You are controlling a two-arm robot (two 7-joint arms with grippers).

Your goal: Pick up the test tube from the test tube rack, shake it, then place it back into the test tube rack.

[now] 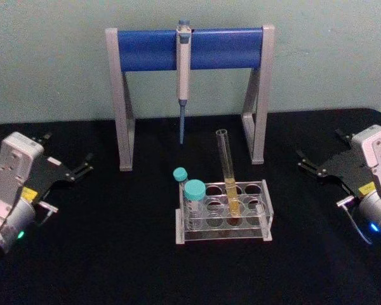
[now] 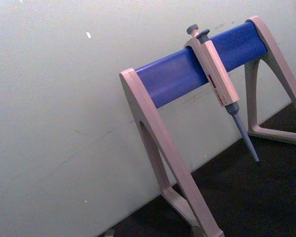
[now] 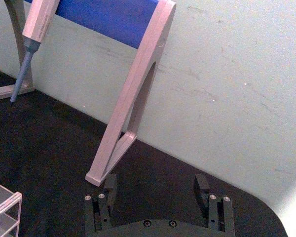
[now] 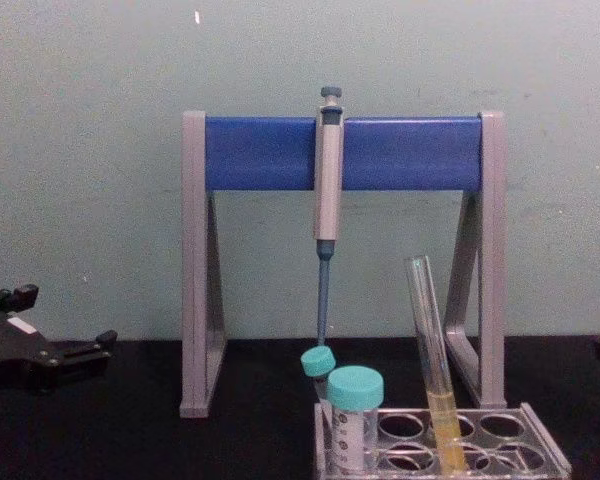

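Note:
The test tube [image 1: 228, 168] stands a little tilted in the test tube rack [image 1: 265, 210] at the table's middle, with yellow liquid in its lower part. From the chest, the test tube [image 4: 430, 340] rises out of the rack [image 4: 548, 448]. My left gripper [image 1: 68, 152] rests open at the far left, well away from the rack; the chest view shows this left gripper [image 4: 65, 318] low on the left. On the far right my right gripper [image 1: 319, 150] is open too, its fingertips [image 3: 202, 183] spread over bare table, with a rack corner [image 3: 2, 207] showing.
A tall grey stand with a blue crossbar [image 1: 146, 49] stands behind the rack, with a pipette [image 1: 183, 70] hanging from it. Two teal-capped tubes [image 1: 193, 190] sit at the rack's left end. A black cloth covers the table [image 1: 114, 254]. A pale wall is behind.

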